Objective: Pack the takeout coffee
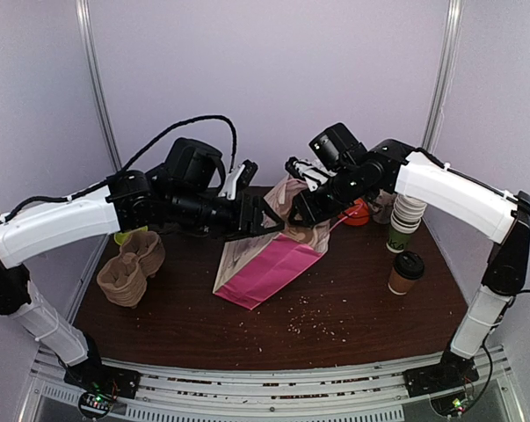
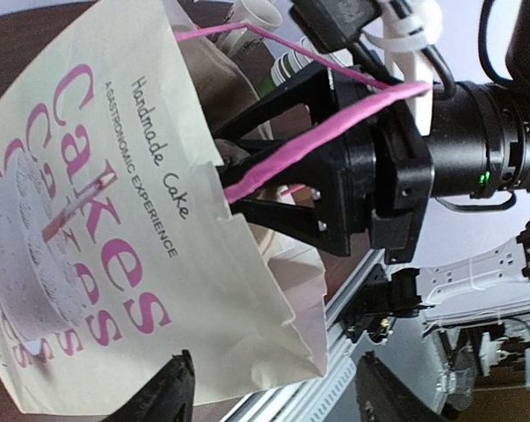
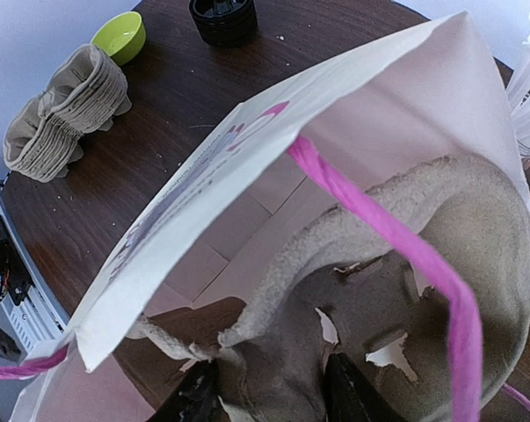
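Brown coffee cup (image 1: 406, 272): near the table's (image 1: 352, 303) right edge, outside the bag.
Pink bag (image 1: 273, 264): middle of the table.
Left gripper (image 1: 257, 221): wide, holding nothing.
Right gripper (image 3: 273, 396): pinching the cup tray (image 3: 440, 255) inside the bag.
Tip: push tray down flat first.

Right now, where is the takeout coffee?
In the top view the takeout coffee stands on the right side of the table, just nearer than the stack of paper cups, right of the pink bag.

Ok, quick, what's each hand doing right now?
Left hand: open, gripping nothing.
Right hand: closed on the pulp tray.
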